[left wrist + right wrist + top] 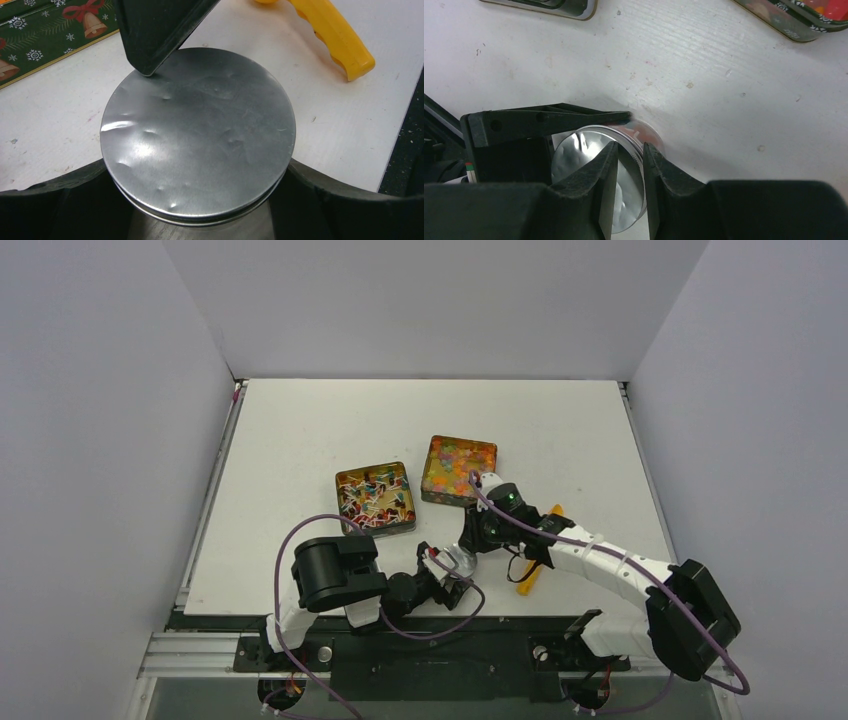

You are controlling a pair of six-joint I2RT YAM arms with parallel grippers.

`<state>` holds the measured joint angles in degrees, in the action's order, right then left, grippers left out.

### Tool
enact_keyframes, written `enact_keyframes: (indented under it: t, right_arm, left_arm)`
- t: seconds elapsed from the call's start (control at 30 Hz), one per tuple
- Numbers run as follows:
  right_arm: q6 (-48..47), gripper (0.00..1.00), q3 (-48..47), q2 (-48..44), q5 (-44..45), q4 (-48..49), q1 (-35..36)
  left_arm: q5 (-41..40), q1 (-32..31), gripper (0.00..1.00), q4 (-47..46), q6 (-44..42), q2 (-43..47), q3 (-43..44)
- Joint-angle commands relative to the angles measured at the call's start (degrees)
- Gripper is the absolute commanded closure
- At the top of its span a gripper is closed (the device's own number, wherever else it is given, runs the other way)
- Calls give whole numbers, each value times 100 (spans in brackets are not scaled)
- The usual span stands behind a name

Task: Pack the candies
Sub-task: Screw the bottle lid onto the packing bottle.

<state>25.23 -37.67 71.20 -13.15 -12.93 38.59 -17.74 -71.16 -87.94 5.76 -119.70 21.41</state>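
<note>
DESK: What is lost from the left wrist?
PHOTOGRAPHER: The dented metal lid hides nearly all of the container beneath it, and whatever it holds. The orange scoop loses its bowl at the top edge. A Christmas-printed tin runs off the left.
DESK: And the right wrist?
PHOTOGRAPHER: The right gripper, still open around the lid's rim, covers part of it. A dark-rimmed tin and a second tin are clipped by the top edge.
DESK: Overhead?
PHOTOGRAPHER: The candies are flecks too small to separate. The right arm crosses the scoop's middle. The left gripper and right gripper mask most of the container.
</note>
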Motion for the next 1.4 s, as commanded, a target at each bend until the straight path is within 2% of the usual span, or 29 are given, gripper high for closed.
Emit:
enact_keyframes:
  t: [0.0, 0.3, 0.6, 1.03, 1.37]
  right_arm:
    - [-95, 78, -109, 109, -240, 376, -36]
    - [-50, 78, 256, 81, -287, 369, -27]
    - [150, 82, 783, -380, -186, 329, 65]
    - [659, 84, 1282, -1245, 350, 142, 738]
    - [1430, 84, 1758, -1835, 528, 315, 1262]
  left_arm:
    - [216, 102, 64, -654, 335, -603, -269]
    - [209, 118, 64, -654, 338, -615, -256]
    - [180, 153, 64, -654, 381, -603, -264]
    - [37, 198, 65, -654, 456, -584, -282]
    - [-2, 199, 65, -652, 470, -574, -286]
